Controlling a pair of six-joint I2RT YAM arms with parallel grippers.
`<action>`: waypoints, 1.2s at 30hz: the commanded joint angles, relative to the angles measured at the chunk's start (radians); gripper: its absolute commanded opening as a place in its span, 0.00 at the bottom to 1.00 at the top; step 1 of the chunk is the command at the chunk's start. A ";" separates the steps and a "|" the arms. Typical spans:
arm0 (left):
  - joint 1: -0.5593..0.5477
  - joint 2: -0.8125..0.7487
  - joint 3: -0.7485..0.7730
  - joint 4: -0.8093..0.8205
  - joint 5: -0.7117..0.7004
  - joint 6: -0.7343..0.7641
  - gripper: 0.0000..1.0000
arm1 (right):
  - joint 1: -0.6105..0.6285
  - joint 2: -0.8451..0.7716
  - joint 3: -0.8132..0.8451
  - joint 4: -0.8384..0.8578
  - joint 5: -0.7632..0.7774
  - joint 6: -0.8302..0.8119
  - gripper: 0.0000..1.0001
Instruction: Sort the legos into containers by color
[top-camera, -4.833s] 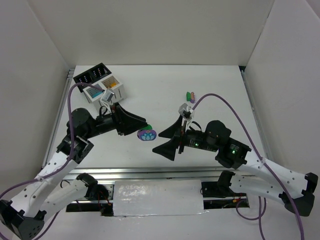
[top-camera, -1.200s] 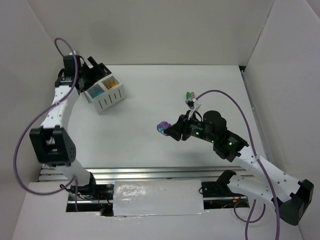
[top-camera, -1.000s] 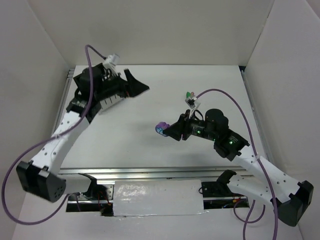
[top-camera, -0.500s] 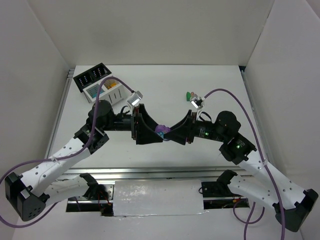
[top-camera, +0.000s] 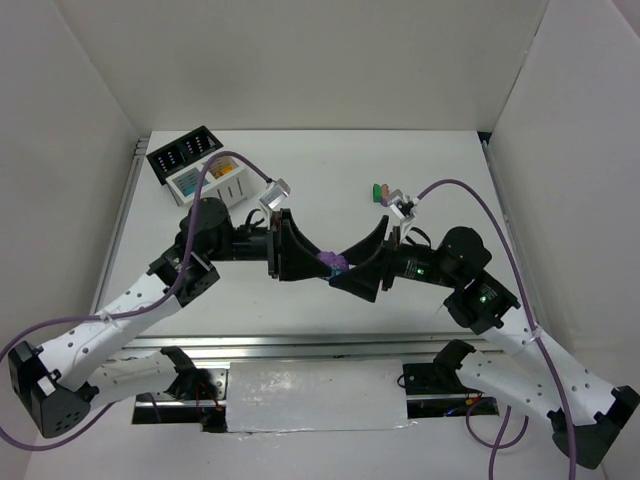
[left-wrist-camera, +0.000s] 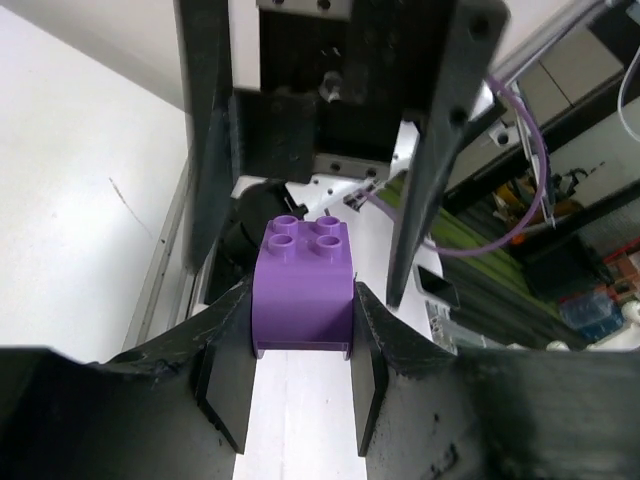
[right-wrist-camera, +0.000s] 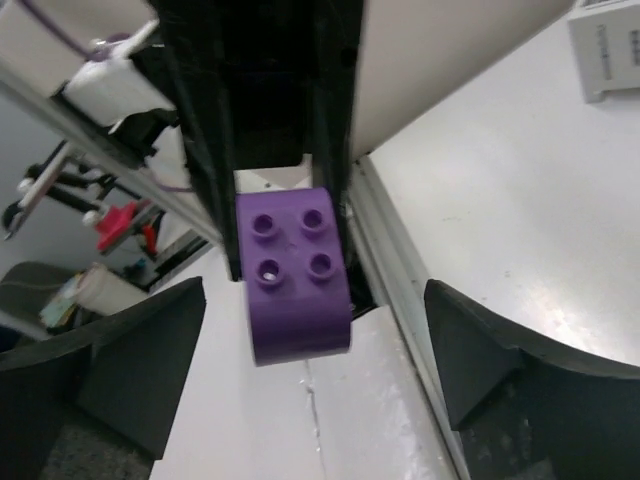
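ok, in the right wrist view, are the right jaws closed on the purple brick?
No, the right jaws stand wide apart, with clear gaps on both sides of the purple brick.

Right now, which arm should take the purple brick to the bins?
Left. The left hand is shut on the purple brick. The right hand stands open, clear of it. The containers sit far left, on the left arm's side.
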 joint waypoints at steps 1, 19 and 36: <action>-0.003 -0.003 0.127 -0.170 -0.162 0.083 0.00 | -0.004 -0.008 -0.002 -0.001 0.143 -0.029 1.00; 0.593 0.840 1.195 -0.767 -1.279 0.238 0.00 | -0.009 0.001 -0.069 -0.229 0.591 -0.061 1.00; 0.718 1.180 1.223 -0.597 -1.235 0.382 0.00 | -0.018 0.076 -0.092 -0.197 0.530 -0.098 1.00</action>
